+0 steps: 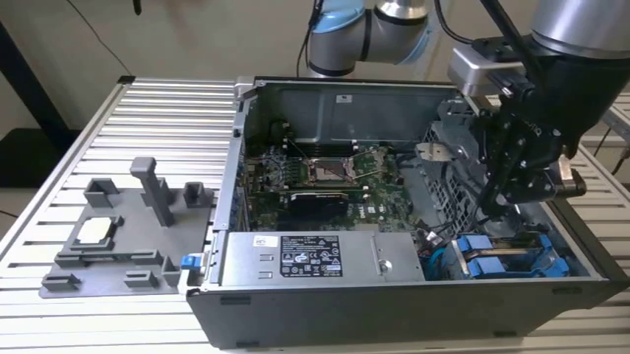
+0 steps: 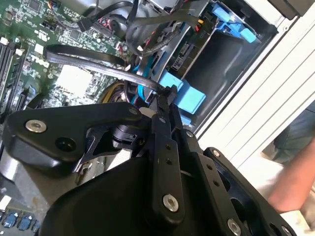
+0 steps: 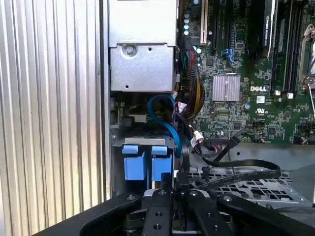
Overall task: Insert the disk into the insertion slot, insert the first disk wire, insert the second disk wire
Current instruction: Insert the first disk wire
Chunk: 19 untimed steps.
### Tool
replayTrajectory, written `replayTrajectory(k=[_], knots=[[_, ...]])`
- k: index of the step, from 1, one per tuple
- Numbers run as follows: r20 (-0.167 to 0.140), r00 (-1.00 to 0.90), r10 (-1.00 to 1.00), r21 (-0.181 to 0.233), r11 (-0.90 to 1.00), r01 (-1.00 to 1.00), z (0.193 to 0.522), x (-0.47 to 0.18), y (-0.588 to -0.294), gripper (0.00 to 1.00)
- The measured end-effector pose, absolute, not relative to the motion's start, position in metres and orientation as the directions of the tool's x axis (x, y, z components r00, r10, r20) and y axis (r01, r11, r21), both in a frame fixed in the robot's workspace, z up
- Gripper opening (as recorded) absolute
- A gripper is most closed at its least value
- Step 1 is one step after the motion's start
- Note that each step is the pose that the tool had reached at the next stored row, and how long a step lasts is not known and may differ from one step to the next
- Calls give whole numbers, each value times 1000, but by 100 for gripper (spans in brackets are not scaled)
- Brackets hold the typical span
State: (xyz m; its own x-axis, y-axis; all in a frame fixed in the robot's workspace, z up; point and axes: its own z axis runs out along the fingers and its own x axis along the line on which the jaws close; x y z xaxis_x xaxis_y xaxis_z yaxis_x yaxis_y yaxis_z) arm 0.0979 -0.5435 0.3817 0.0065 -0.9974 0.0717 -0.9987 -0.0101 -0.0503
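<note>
Over the computer case point(image 1: 394, 310), the gripper point(image 2: 166, 96) pinches shut on a flat, looping black disk wire point(image 2: 98, 69).

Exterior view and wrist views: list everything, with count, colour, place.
table: one, silver, under everything
computer case: one, dark grey, open on the table
fixture plate: one, grey, exterior view's left of case
motherboard: one, green, inside case
power supply box: one, grey, inside case
drive carriers: two, blue, side by side in case
flat cable: one, black, ending at pincer
person's arm: one, beyond the table
pincer: one, black, shut on flat cable
</note>
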Motion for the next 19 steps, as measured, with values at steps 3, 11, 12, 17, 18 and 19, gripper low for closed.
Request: replayTrajectory(k=[3, 11, 12, 17, 18, 19], knots=[[68, 8, -998, -36, -10, -999, 381, 104, -547, 16], [56, 11, -998, 11, -10, -1000, 380, 124, -551, 16], [54, 11, -999, 15, -10, -1000, 380, 127, -552, 16], [35, 11, -999, 30, -10, -999, 377, 138, -553, 16], [31, 11, -999, 32, -10, -999, 377, 138, -553, 16], [30, 11, -999, 35, -10, -999, 377, 139, -554, 16]])
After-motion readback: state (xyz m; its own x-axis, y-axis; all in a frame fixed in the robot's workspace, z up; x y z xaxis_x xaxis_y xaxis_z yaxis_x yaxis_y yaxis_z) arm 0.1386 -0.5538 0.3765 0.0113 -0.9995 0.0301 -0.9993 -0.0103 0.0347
